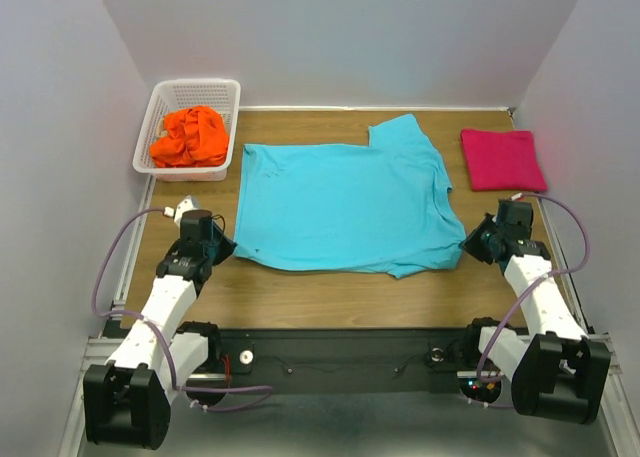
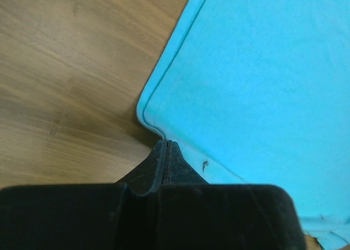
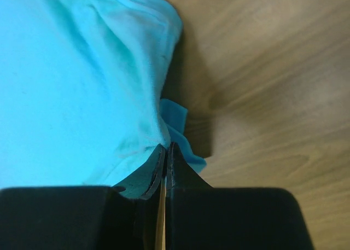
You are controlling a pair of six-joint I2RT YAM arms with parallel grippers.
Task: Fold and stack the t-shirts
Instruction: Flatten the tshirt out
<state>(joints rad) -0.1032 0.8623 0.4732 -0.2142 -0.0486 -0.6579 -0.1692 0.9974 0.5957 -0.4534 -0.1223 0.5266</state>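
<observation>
You had left gripper [image 2: 165, 147] and right gripper [image 3: 165, 149] clamped on near corners of the limp, light turquoise-blue cloth t-shirt [image 1: 345, 202].

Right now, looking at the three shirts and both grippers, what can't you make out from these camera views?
Top view: the orange t-shirt, its lower part hidden by its own bunching and the basket wall.
Top view: the pink t-shirt, inner layers covered by its top fold.
Left wrist view: how much turquoise t-shirt the shut left gripper pinches; its fingers cover it.
Right wrist view: likewise for the right gripper.
</observation>
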